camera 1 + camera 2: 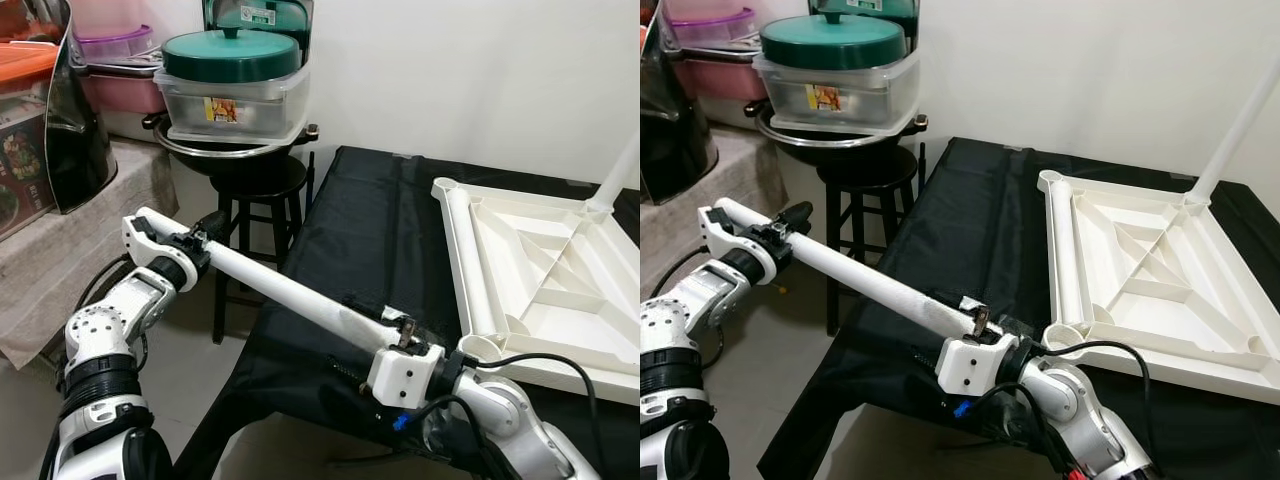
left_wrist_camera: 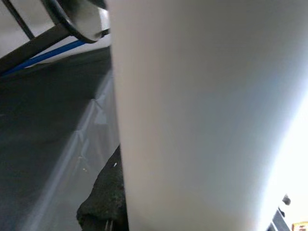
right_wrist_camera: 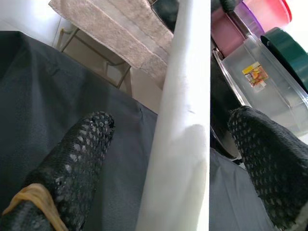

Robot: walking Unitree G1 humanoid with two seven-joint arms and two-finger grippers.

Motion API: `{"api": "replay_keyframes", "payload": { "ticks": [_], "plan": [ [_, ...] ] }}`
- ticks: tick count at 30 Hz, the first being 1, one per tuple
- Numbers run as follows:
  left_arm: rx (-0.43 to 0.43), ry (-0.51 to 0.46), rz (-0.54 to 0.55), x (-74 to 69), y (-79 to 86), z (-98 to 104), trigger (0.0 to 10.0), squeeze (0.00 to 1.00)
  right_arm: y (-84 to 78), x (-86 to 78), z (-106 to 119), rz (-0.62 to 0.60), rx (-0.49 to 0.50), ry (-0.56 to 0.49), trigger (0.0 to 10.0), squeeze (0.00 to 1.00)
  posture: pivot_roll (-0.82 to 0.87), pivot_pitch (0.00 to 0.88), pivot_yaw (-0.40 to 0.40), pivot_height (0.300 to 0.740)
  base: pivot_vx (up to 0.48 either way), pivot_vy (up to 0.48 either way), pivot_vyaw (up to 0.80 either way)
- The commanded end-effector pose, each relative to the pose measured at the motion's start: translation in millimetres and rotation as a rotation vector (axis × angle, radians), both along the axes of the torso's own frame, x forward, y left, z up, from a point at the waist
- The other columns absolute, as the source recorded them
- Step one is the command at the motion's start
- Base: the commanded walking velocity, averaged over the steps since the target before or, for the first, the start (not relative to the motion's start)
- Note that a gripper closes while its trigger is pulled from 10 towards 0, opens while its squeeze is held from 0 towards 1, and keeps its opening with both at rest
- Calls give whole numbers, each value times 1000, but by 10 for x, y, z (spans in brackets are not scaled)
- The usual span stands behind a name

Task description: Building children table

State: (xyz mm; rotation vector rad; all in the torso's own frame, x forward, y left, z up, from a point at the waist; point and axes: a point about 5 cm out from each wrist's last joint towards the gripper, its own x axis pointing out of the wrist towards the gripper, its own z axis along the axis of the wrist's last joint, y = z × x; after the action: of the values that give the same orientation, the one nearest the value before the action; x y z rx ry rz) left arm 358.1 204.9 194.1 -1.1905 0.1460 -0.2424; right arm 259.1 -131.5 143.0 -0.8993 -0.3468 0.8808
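A home's storage corner: stacked plastic food containers (image 1: pixel 232 95) on a black stool (image 1: pixel 255 185), beside a cloth-covered table (image 1: pixel 360 230).

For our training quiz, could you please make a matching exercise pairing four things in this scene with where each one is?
Things:
1. table leg
2. tabletop
3. green lid
4. stool

Places:
A. on the clear plastic container
B. upside down on the black cloth
C. on the floor beside the cloth-covered surface
D. held by the left end effector, with the right end effector open around it

Pairs: 1-D, 2-B, 3-A, 4-C
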Motion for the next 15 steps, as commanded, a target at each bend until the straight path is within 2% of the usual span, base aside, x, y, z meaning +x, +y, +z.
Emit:
{"api": "replay_keyframes", "payload": {
  "ticks": [1,9,15],
  "plan": [
    [9,-41,-7,-14,-23,49,0,0,33,-7,-41,8,-16,13,10000,1000,47,0,-60,740,0,0,0],
    [16,-79,-24,-16,-74,113,0,0,39,5,-40,4,-29,17,10000,1000,44,0,-59,740,0,0,0],
    [6,-48,-27,-13,-123,84,0,0,30,27,-36,17,-89,22,10000,1000,41,0,-64,740,0,0,0]
  ]
}}
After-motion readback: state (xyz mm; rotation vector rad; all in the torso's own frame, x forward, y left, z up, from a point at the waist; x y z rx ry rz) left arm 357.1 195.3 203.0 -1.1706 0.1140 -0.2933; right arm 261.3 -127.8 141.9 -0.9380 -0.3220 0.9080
